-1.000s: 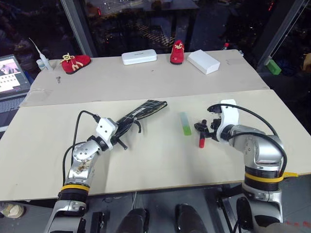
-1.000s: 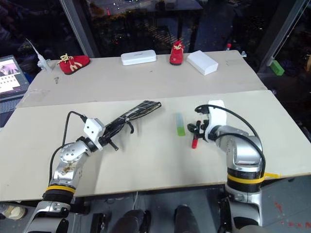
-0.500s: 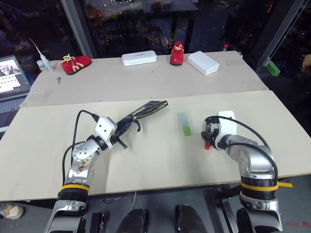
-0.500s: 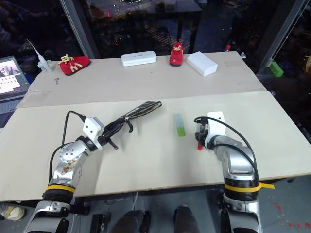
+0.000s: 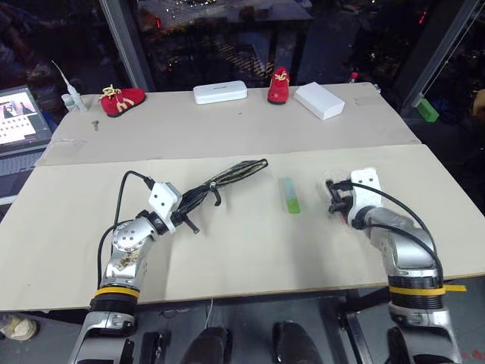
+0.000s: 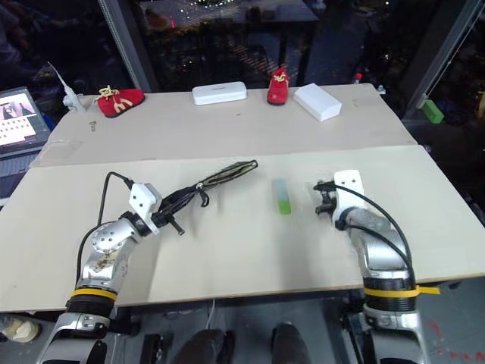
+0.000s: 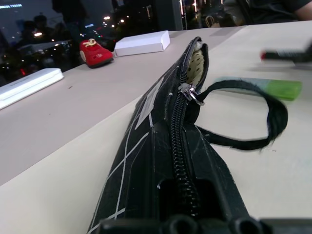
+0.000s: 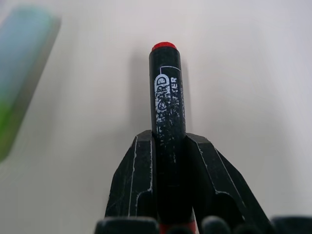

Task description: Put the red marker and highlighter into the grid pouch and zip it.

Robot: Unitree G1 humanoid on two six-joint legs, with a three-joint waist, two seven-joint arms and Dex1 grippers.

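Observation:
My left gripper [image 5: 184, 210] is shut on one end of the grid pouch [image 5: 235, 171], a black pouch with white lines that is held slanting just above the table. Its zipper pull [image 7: 187, 92] sits near the far end, where the mouth gapes open, and a black loop [image 7: 273, 112] hangs from it. The highlighter [image 5: 289, 195], mint and green, lies flat between the two grippers. To its right, my right gripper [image 5: 333, 199] is shut on the red marker [image 8: 166, 107]. The marker's black barrel pokes out past the fingertips, a little above the table.
At the back of the table are a white hard case [image 5: 220, 92], a white box [image 5: 318, 99] and two red shoes [image 5: 121, 98] [image 5: 279, 83]. A laptop [image 5: 19, 114] and a small bottle [image 5: 70, 97] stand at the far left.
My right gripper closed on the red marker, which lay on the table, and shifted right while the wrist rolled. The left gripper and pouch kept still.

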